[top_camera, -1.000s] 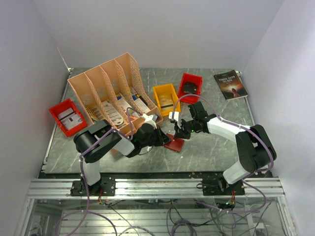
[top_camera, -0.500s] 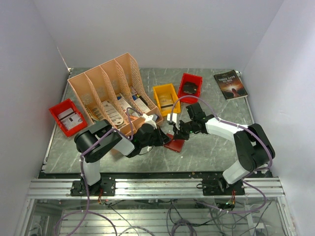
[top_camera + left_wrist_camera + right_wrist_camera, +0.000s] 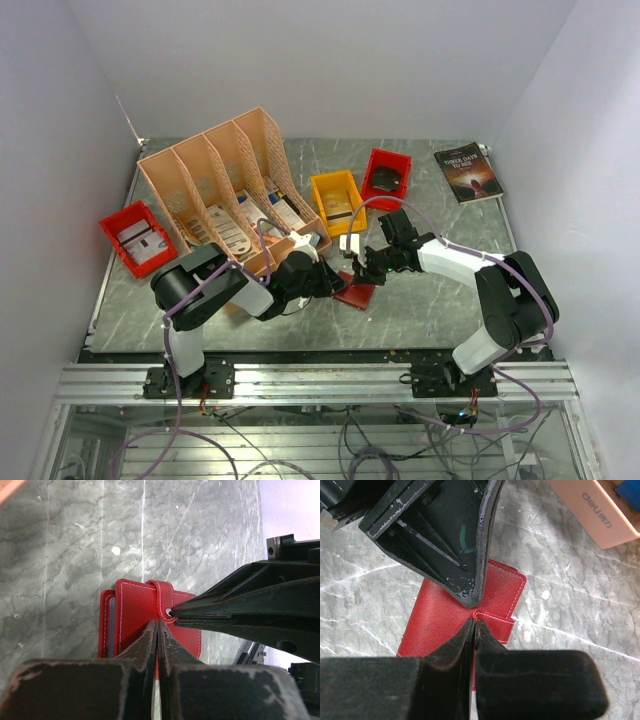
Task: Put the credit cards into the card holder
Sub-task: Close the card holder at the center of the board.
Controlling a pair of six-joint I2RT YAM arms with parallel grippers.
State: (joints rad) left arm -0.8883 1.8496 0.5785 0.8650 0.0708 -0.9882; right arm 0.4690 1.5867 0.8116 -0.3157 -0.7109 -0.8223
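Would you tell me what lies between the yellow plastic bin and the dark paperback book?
A small red plastic bin sits between the yellow bin and the book, as the top view shows.

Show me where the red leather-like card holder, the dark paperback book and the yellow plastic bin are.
red leather-like card holder (image 3: pixel 135 607), left wrist view, its cover.
dark paperback book (image 3: pixel 468 172), top external view, cover centre.
yellow plastic bin (image 3: pixel 334 178), top external view, far rim.

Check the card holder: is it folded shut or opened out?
Folded shut. The card holder lies with its red cover on top and its strap wrapped over it; whether the snap holds, cannot tell.
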